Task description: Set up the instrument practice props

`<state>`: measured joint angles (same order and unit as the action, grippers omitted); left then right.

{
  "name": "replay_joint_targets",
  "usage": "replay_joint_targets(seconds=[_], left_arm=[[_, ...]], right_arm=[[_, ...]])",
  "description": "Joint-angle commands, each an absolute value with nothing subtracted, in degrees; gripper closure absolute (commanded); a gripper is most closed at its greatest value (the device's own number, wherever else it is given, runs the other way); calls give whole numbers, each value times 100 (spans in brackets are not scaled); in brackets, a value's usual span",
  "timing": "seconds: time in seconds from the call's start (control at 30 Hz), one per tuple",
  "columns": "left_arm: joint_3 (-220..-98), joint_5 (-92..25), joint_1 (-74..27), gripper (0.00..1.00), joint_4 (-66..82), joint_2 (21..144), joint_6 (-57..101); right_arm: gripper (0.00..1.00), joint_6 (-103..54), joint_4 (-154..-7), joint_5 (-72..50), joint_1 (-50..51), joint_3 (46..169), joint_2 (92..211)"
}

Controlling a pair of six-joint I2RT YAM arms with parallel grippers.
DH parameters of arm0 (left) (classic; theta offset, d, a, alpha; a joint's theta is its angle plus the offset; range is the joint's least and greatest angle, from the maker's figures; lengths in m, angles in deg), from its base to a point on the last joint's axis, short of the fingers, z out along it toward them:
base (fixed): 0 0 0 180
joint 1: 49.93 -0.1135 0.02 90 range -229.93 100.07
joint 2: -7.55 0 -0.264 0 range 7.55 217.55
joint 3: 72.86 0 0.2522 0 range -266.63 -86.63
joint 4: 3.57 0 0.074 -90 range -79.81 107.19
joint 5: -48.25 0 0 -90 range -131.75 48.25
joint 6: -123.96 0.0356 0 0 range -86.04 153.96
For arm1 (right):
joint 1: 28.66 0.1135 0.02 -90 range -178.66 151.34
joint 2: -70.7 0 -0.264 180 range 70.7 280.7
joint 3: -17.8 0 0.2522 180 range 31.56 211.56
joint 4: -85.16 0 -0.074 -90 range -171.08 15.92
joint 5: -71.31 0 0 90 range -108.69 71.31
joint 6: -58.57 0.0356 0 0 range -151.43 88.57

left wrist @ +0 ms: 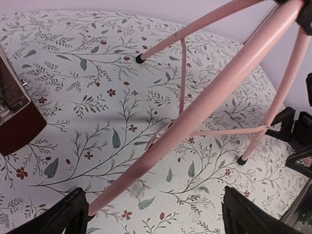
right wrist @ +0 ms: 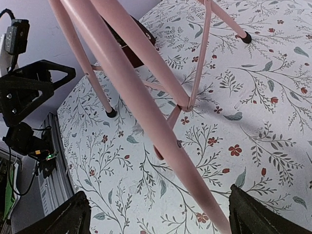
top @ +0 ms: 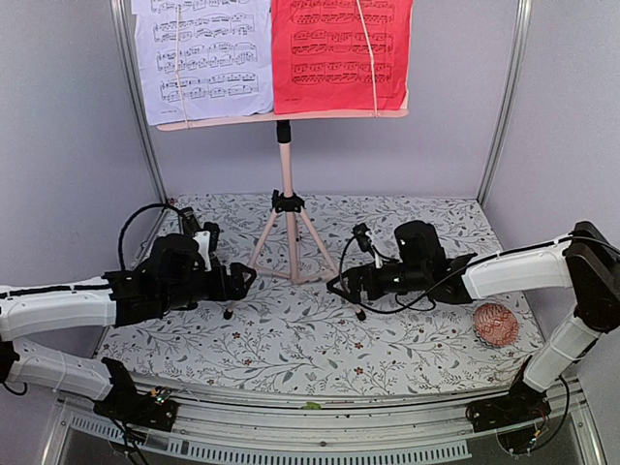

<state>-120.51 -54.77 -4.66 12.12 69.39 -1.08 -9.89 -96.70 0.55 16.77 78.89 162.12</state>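
Top view: the stand [top: 284,184] is upright in the middle of the table [top: 291,354] with the sheets [top: 203,53] on it. The left gripper [top: 240,291] and right gripper [top: 344,295] flank it.
Left wrist: the jaws are apart around a leg [left wrist: 195,107], with the metronome [left wrist: 14,117] beside.
Right wrist: the same.
Close both evenly to avoid tipping.

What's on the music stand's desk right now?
A white sheet and a red sheet of printed music, side by side. They cover the desk except its bottom lip; their tops are out of frame.
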Motion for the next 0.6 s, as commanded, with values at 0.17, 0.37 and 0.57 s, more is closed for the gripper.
replay_joint_targets(seconds=[0.17, 0.37, 0.57], left_arm=[[-12231, -5085, -899, 4, 474, 8090, -81], [-12602, -4946, -1116, 5, 251, 8697, 26], [-13129, -4832, -1319, 5, 196, 9325, 130]], right_arm=[[1, -1043, -9856, -533, 1714, 8140, 16863], [1, -995, -9864, -716, 1544, 8310, 17155], [1, -959, -9861, -608, 1203, 8474, 17355]])
